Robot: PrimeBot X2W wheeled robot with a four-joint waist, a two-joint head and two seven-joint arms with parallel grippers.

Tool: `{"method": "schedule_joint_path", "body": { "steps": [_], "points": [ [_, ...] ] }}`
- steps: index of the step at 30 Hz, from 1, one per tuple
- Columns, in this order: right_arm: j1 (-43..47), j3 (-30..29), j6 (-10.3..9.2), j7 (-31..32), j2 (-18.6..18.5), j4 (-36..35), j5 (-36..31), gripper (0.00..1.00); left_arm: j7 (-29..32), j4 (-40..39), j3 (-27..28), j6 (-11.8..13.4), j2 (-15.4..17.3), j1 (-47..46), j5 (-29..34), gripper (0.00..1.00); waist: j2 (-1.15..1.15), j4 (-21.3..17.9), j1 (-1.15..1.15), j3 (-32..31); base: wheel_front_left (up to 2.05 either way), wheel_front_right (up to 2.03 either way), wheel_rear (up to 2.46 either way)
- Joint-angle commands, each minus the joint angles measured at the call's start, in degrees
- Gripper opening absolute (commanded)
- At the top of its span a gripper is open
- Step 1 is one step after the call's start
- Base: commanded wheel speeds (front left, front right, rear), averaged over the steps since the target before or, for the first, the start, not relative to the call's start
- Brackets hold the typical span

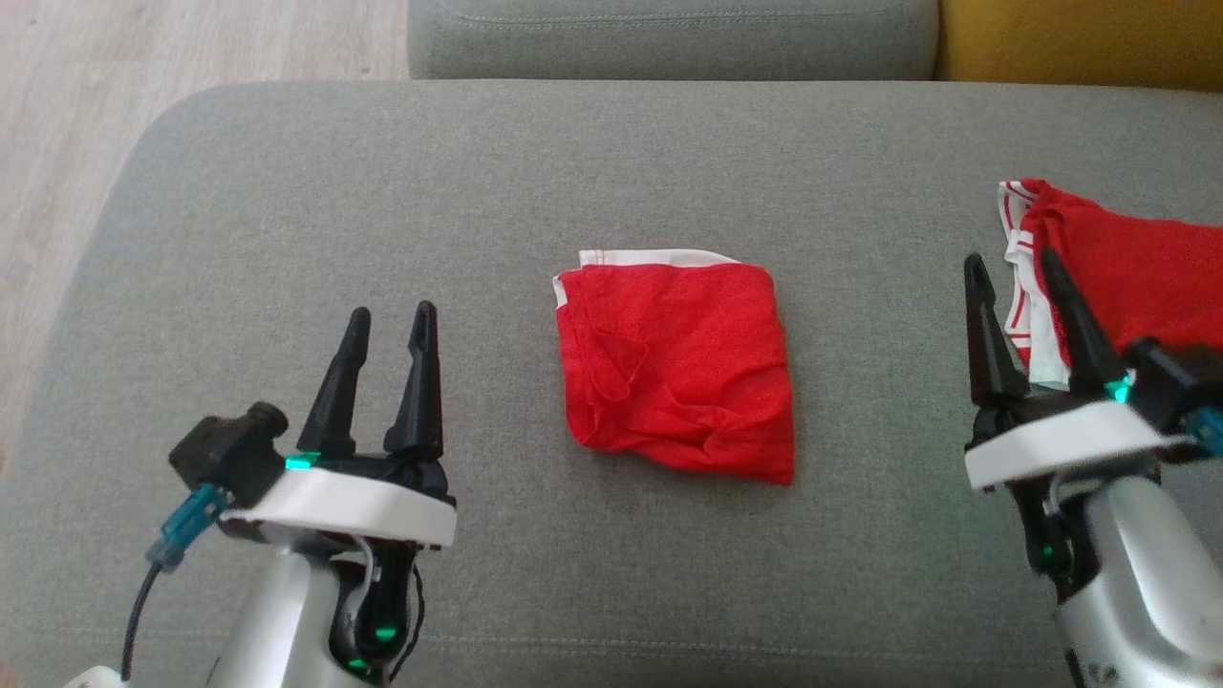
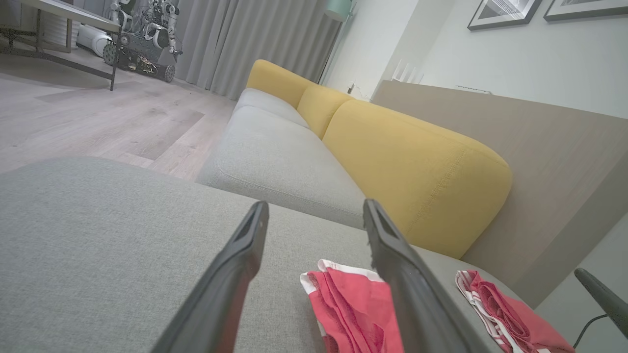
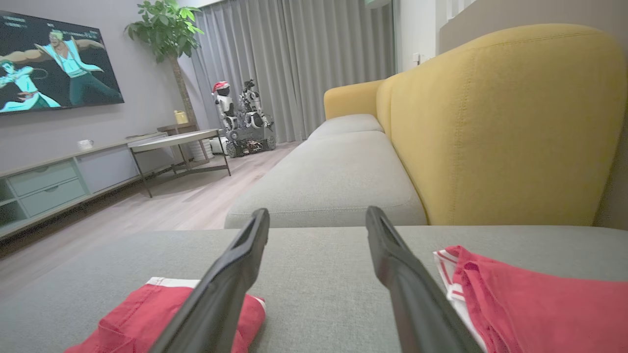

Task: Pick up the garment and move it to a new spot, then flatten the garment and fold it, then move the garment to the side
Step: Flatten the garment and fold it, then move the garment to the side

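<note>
A red garment (image 1: 678, 368) with a white waistband lies folded into a rough square in the middle of the grey cushion (image 1: 478, 191). It also shows as the red garment (image 2: 351, 309) in the left wrist view and the red garment (image 3: 147, 318) in the right wrist view. My left gripper (image 1: 392, 320) hovers open to its left, with nothing between the fingers. On the other side, my right gripper (image 1: 1013, 268) is open and empty too, beside a second red garment (image 1: 1127, 272). Both grippers stand apart from the folded piece.
The second red garment (image 3: 535, 304) with white striped trim lies at the cushion's right end. A yellow backrest (image 3: 500, 127) and another grey seat (image 2: 279, 157) lie beyond. Wooden floor (image 1: 57, 143) runs past the cushion's left edge.
</note>
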Motion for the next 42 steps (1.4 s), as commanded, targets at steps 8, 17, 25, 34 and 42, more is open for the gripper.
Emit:
{"method": "schedule_joint_path", "body": {
  "steps": [8,17,25,34,42],
  "points": [
    [5.1,-4.5,0.39,-0.1,3.6,-7.4,-8.7,1.0,-0.3,-1.5,3.0,-0.7,0.4,0.5,2.3,1.0,0.0,-1.8,0.0,0.6,0.0,0.0,0.0],
    [7.7,-7.1,0.39,0.4,6.2,-9.0,-12.1,1.0,-0.3,-2.7,3.6,-0.1,0.4,1.6,2.4,1.0,0.0,-2.5,0.0,1.0,0.0,0.0,0.0],
    [6.8,-5.2,0.39,2.1,7.4,-8.1,-11.0,1.0,-0.3,-3.3,2.7,-0.2,0.4,0.9,2.3,1.0,0.0,-1.3,0.0,2.2,0.0,0.0,0.0],
    [1.8,0.8,0.39,5.2,8.4,-1.0,-7.0,1.0,-0.3,-2.5,1.4,-0.6,0.4,-0.6,2.7,1.0,0.0,1.8,0.0,5.7,0.0,0.0,0.0],
    [-2.9,3.0,0.39,7.1,9.0,7.8,-3.8,1.0,-0.3,-2.1,0.6,-0.8,0.4,-2.2,2.6,1.0,0.0,4.8,0.0,8.0,0.0,0.0,0.0]
  ]
}}
